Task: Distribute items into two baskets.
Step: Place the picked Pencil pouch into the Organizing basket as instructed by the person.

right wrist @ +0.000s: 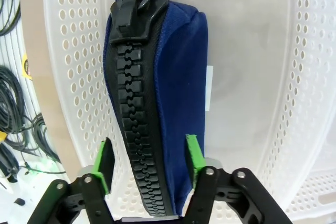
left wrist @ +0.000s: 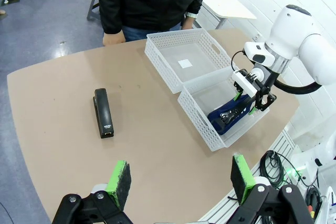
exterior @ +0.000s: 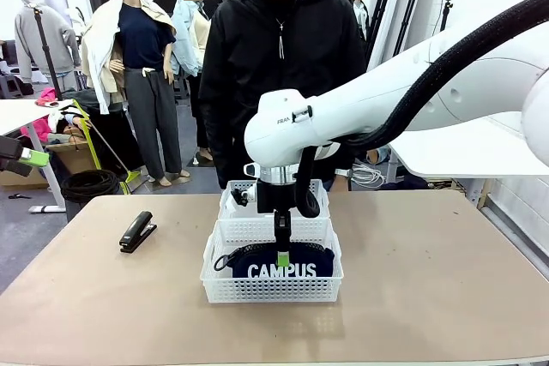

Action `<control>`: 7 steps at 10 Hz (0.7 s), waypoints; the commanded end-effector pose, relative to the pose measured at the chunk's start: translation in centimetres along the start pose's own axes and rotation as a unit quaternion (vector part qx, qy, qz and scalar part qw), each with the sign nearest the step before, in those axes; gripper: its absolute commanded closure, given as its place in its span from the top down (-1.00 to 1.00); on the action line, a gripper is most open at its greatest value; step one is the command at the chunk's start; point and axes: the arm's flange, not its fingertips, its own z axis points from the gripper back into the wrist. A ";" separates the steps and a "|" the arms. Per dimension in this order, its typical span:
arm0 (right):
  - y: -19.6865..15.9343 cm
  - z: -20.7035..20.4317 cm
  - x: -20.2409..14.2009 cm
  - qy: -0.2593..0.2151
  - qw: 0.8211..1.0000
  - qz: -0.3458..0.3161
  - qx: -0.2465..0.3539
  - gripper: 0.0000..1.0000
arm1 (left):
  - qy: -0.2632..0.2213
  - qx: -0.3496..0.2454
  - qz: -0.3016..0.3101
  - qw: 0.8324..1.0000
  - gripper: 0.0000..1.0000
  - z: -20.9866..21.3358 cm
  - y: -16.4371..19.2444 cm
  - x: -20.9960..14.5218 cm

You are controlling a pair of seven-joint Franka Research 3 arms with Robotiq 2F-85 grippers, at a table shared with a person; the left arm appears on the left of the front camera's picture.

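A navy blue pouch [exterior: 281, 265] lettered "CAMPUS" lies zip-up in the nearer white basket [exterior: 214, 280]. My right gripper [exterior: 282, 255] hangs straight down over it, and in the right wrist view its open jaws [right wrist: 148, 153] straddle the pouch [right wrist: 173, 77] with a small gap at the pads. The farther basket [exterior: 232, 203] holds nothing but a small white label. A black stapler [exterior: 137, 231] lies on the table to the left of the baskets. My left gripper [left wrist: 178, 179] is open and empty, high above the table's left side, looking down on the stapler [left wrist: 103, 113] and pouch [left wrist: 231, 114].
A person in black stands at the far edge behind the baskets, one hand [left wrist: 113, 38] by the table rim. The two baskets [left wrist: 194, 114] touch end to end at mid-table. Bare tabletop [exterior: 429, 280] lies to the right and front.
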 end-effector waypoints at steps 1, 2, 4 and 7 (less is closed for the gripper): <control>0.6 0.8 -0.7 -0.008 1.000 -0.005 -0.023 1.00 | -0.006 -0.008 -0.007 1.000 1.00 0.1 0.3 -0.1; 1.0 1.5 -0.7 -0.004 0.999 -0.011 -0.035 1.00 | -0.006 -0.008 -0.007 1.000 1.00 0.1 0.3 -0.1; 1.3 2.4 -0.8 0.005 0.999 -0.019 -0.050 1.00 | -0.006 -0.008 -0.007 1.000 1.00 0.1 0.3 -0.1; 0.8 3.2 -0.3 -0.006 0.999 -0.008 -0.033 1.00 | -0.006 -0.008 -0.007 1.000 1.00 0.1 0.3 -0.1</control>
